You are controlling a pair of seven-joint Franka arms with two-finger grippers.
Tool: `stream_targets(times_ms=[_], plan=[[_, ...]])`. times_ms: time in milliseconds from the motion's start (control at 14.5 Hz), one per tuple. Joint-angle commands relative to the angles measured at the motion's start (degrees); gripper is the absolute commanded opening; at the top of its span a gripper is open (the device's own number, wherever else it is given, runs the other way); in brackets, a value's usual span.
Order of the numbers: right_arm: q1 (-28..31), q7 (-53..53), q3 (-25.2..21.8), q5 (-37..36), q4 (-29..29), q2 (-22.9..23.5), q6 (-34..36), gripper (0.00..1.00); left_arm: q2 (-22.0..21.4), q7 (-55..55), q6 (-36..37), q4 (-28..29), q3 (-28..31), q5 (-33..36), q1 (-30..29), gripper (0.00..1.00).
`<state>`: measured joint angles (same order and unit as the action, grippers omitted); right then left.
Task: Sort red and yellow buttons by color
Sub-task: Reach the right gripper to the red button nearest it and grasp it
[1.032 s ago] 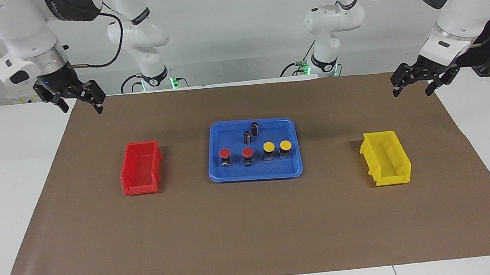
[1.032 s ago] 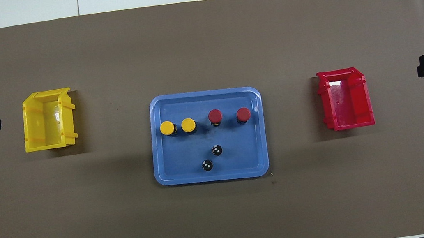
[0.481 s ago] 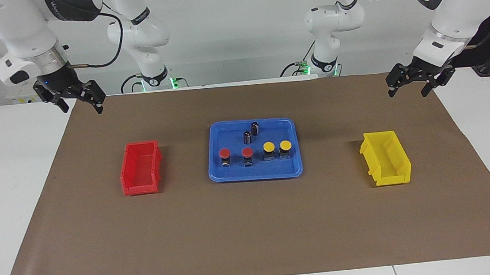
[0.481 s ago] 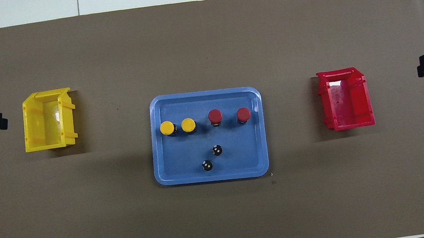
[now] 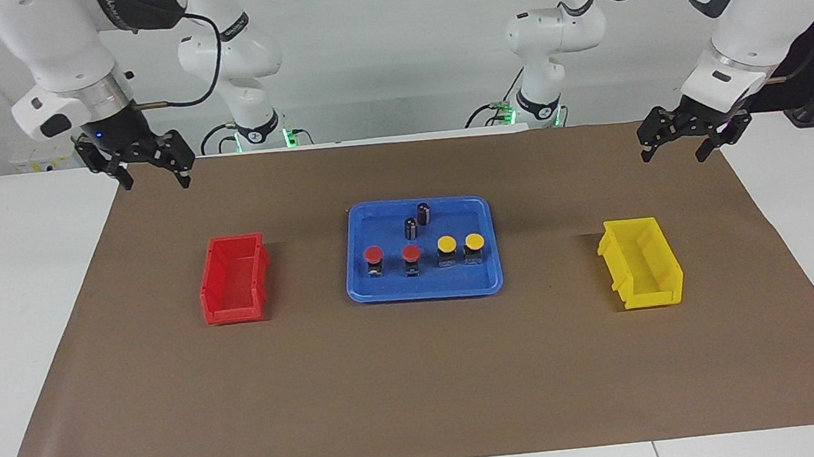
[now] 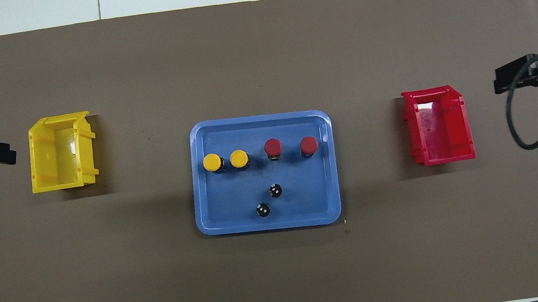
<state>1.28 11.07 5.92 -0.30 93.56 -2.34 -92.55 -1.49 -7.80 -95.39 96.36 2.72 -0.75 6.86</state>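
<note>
A brown mat (image 5: 420,374) covers the white table, and over its robot-side corners hang the two grippers, the right gripper (image 5: 149,165) and the left gripper (image 5: 677,138), both with jaws spread and empty, each on its own bin's side. Between them sits a blue tray (image 5: 425,290) with the red buttons (image 5: 391,253) toward the red bin (image 5: 233,278) and the yellow buttons (image 5: 460,242) toward the yellow bin (image 5: 642,262), probably so each arm takes its own colour. Two dark cylinders (image 5: 417,220) stand in the tray nearer the robots; nothing is sorted yet.

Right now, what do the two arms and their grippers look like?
Both arms are glossy white with rounded joints and dark grey patches. The right gripper and left gripper are black with two fingers. A silver ring sits above the right gripper, and black cables loop along both arms.
</note>
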Motion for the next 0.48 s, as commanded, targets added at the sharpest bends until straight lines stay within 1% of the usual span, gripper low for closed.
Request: stream_targets(times_ms=[0, 69, 138, 206, 275, 344, 413], plan=[[-8.8, 11.56, 0.23, -0.05, -6.36, 8.2, -2.27, 1.0, -2.81, 0.69, -3.66, 4.53, 0.53, -0.31, 0.43, 1.0], [-11.8, 14.91, 0.23, -0.4, -7.25, 10.84, -3.94, 1.0, -2.99, 0.86, -3.67, 4.62, 0.61, -0.31, 0.6, 1.0], [-14.26, 17.55, 0.23, -0.58, -7.0, 13.13, -7.35, 1.0, -2.91, 0.95, -3.67, 4.45, 0.62, -0.31, 0.69, 1.0], [-16.98, 20.36, 0.23, -0.67, -5.34, 15.15, -11.99, 1.0, -2.99, 0.95, -3.67, 4.62, 0.62, -0.31, 0.61, 1.0], [-18.93, 22.83, 0.23, -1.19, -2.19, 16.13, -17.26, 1.0, -3.08, 0.95, -3.32, 4.71, 0.53, -0.31, 0.43, 1.0], [-19.55, 23.9, 0.23, -1.37, 1.84, 16.05, -22.53, 1.0, -3.08, 0.86, -3.4, 4.71, 0.53, -0.31, 0.43, 1.0], [-20.17, 24.34, 0.23, -1.46, 5.19, 15.96, -26.24, 1.0, -3.08, 0.95, -3.66, 5.06, 0.53, -0.39, 0.43, 1.0]])
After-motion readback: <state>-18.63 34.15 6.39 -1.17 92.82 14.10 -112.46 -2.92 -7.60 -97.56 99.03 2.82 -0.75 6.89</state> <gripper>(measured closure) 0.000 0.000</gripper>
